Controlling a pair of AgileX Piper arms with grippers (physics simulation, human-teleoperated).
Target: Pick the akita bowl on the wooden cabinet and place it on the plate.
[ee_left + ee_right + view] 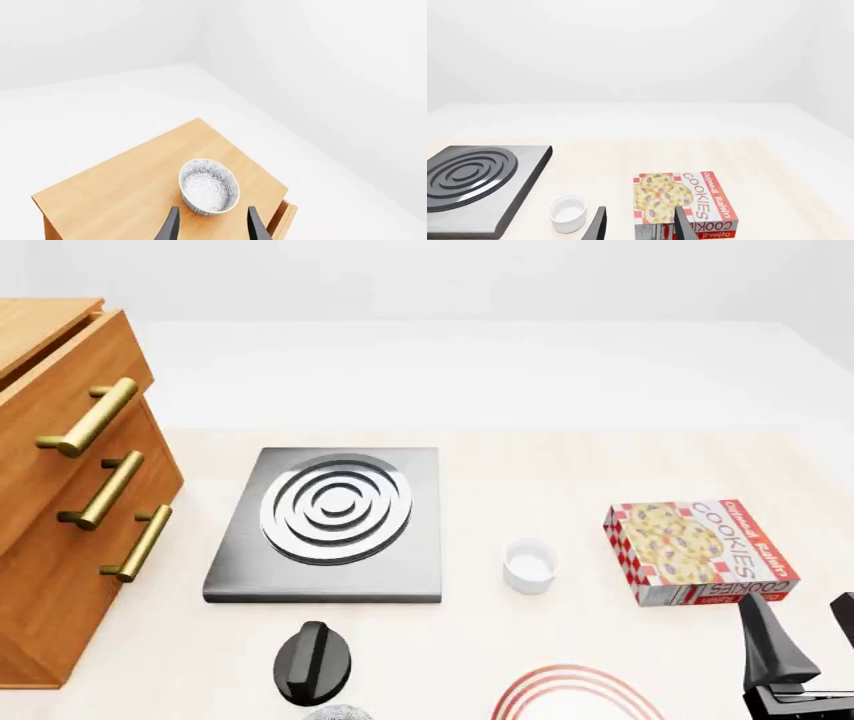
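Left gripper [212,225]: two dark fingers spread apart, empty, poised above the near edge of the round deep akita bowl [209,186], white with dense black-grey floral lace. The bowl sits upright on the flat top of the large orange-brown wooden cabinet [120,190], near the edge above the drawers, not touched by the fingers.

Right gripper [639,225]: dark fingers spread apart, empty, low over the table, with the red-and-white checked flat cookie box [684,202] just ahead.

Small plain white round cup [530,565]: on the pale table [534,470], between the cookie box and the grey square stove plate with silver rings [334,520].

Black oval knob [314,660]: near the stove plate's front edge.

Flat round white plate with thin red rings [577,695]: at the front edge of the front view, partly cut off, well apart from the cabinet.

Cabinet front: three drawers with long brass bar handles [91,418], at the table's left.
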